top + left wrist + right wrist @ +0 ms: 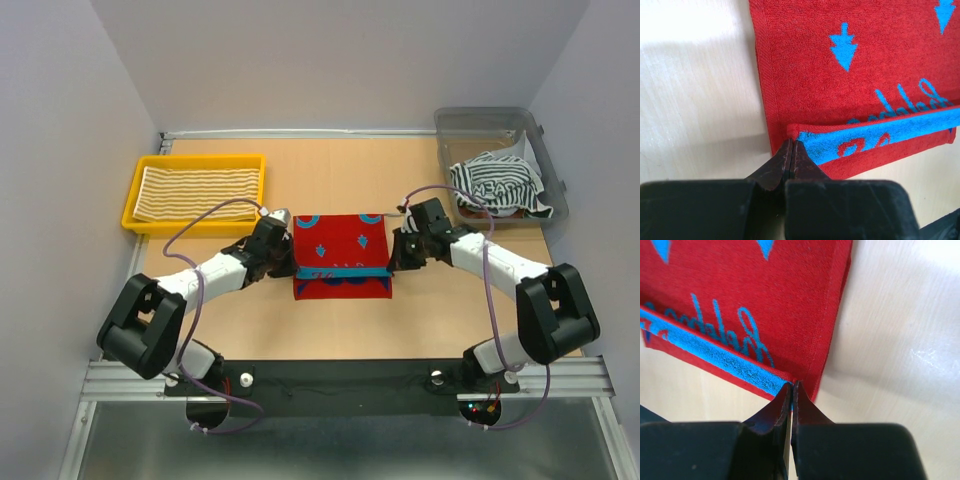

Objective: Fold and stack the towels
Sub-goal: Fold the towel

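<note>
The left gripper (792, 145) and right gripper (793, 386) clamp turned-over corners of the red-blue towel (340, 242) (mid-fold, I judge); next, carry both evenly across it.

Right hand (791, 386) pinching folded blue-edged corner of red-blue towel (765, 290).

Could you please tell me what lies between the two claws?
The red-blue patterned towel spans the gap between left claw and right claw, as the top view shows.
</note>
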Available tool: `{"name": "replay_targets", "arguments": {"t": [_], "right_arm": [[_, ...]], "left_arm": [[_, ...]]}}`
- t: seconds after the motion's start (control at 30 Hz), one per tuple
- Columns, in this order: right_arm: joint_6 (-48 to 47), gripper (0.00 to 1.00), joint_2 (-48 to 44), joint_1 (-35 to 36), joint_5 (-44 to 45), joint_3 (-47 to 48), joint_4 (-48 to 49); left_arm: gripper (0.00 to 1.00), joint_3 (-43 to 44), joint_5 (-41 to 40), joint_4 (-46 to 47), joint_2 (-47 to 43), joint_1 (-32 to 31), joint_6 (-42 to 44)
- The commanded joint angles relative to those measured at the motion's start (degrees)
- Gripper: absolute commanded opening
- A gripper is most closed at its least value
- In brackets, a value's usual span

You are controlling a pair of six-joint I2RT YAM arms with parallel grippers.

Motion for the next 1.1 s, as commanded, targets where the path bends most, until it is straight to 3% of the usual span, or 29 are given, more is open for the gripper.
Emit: {"name": "replay_targets", "arguments": {"t": [0.0, 0.37, 0.9, 0.97, 1.03, 1.07], "right_arm": [[-0.2, 0.01, -5.4, -0.6, 4.5, 2.3, -0.9], [2.2, 0.01, -10.0, -0.5, 2.4, -1.0, -1.9], [5.8, 0.03, -5.4, -0.5, 1.9, -7.5, 1.9], [5.6, 0.06, -5.8, -0.4, 0.6, -7.8, 2.0], [5.2, 0.21, -7.6, -0.4, -1.1, -8.1, 2.0], [5.2, 0.28, -8.6, -0.3, -3.1, -8.1, 1.8]], "left_arm": [[0.0, 3.9, -4.2, -5.2, -4.0, 0.2, 1.5], [0.0, 2.7, -6.6, -7.2, -9.1, -0.6, 0.5], [0.01, -4.2, -5.3, -1.4, -4.0, -1.9, -2.2], [0.08, -4.7, -5.0, -1.3, -4.5, -2.0, -2.4], [0.23, -5.0, -4.9, -1.6, -5.4, -2.0, -2.7], [0.49, -5.3, -3.3, -1.8, -6.9, -2.1, -3.2]]}}
